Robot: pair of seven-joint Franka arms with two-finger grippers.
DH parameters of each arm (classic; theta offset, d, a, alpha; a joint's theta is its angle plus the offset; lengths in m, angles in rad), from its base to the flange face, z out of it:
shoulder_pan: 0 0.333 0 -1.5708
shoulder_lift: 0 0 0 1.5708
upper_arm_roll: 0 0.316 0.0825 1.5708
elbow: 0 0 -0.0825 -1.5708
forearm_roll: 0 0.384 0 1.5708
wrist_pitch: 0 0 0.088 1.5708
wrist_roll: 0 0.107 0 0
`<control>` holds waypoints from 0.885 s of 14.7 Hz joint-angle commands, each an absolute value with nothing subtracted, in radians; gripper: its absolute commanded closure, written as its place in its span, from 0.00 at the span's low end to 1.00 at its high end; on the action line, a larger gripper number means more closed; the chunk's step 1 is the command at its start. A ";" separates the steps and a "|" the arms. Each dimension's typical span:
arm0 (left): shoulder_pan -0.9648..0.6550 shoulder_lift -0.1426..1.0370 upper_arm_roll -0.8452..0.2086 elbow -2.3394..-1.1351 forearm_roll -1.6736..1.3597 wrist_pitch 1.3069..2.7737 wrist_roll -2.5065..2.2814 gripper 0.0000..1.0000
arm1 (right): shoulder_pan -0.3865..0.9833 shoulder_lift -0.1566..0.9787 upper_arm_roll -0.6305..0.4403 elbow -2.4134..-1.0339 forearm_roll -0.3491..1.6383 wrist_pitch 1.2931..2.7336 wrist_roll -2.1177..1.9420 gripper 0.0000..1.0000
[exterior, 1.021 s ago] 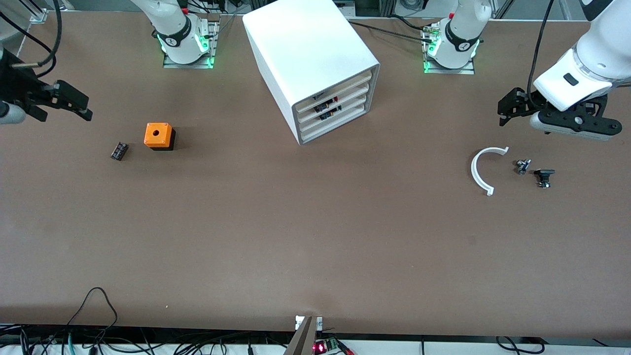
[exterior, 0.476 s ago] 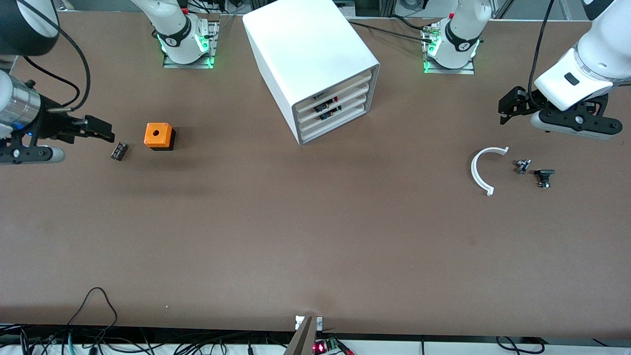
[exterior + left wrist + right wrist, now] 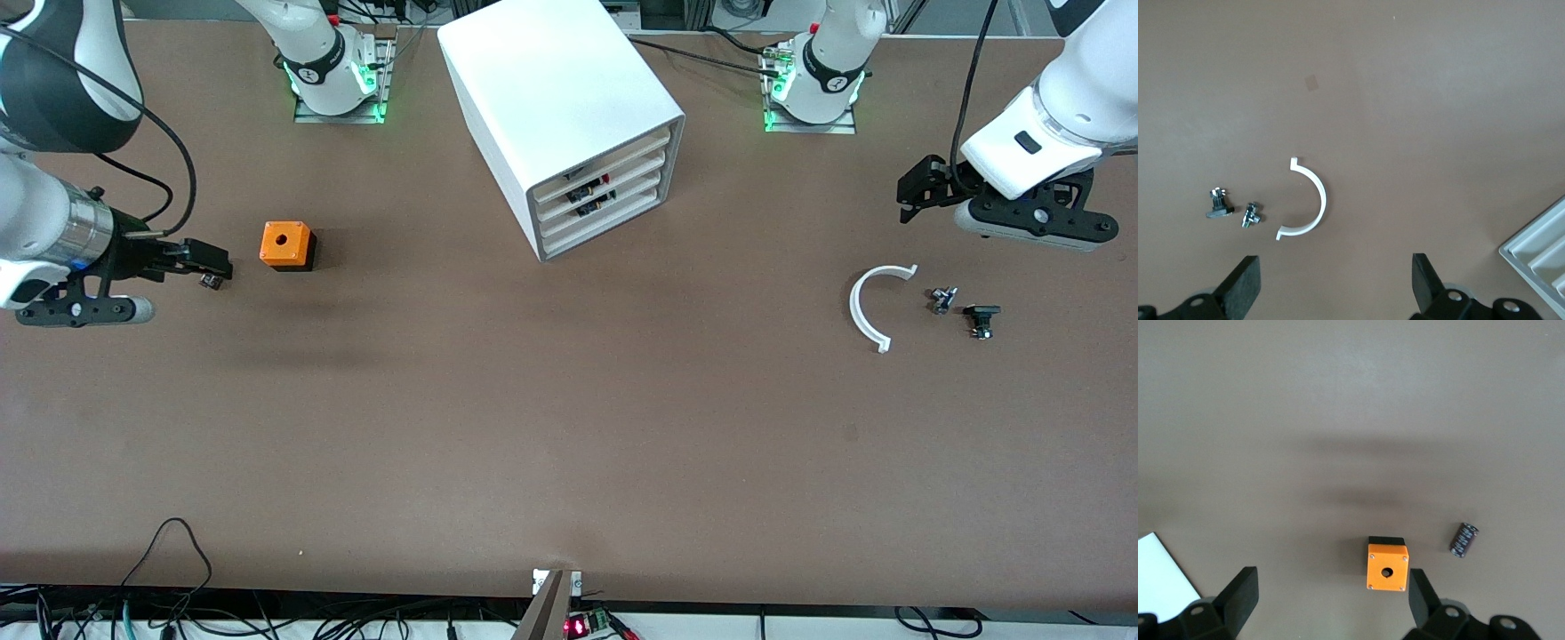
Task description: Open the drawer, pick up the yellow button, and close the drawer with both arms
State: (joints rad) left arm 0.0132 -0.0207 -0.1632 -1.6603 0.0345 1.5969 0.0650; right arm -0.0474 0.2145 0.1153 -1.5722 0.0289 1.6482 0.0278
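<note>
The white cabinet [image 3: 560,107] stands at the middle of the table near the arms' bases. Its four beige-fronted drawers [image 3: 605,191] are all shut. Dark parts show through the gaps between them. The button is hidden. My right gripper [image 3: 212,265] is open and empty, high over a small dark block [image 3: 212,283] beside the orange cube [image 3: 286,244]. In the right wrist view the gripper [image 3: 1331,597] has the cube [image 3: 1387,567] close to one finger. My left gripper [image 3: 916,191] is open and empty above the table at the left arm's end, and also shows in the left wrist view [image 3: 1335,283].
A white half ring [image 3: 867,307] and two small dark metal parts [image 3: 942,300] [image 3: 981,318] lie under the left gripper's area; the ring also shows in the left wrist view [image 3: 1308,200]. The dark block [image 3: 1463,539] lies beside the cube. Cables run along the table's front edge [image 3: 178,542].
My right arm has swung in from the table's end toward the orange cube, and its gripper now covers the dark block. The left gripper has barely moved.
</note>
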 commanded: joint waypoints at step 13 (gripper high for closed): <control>0.006 -0.002 -0.170 -1.634 -0.002 1.557 0.083 0.00 | 0.084 0.218 0.118 -1.605 0.060 1.738 0.351 0.00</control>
State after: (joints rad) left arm 0.0114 -0.0151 -0.1722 -1.6603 0.0126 1.5685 0.0654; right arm 0.0634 0.2194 0.1189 -1.5984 0.0482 1.7206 0.2734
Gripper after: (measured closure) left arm 0.000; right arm 0.000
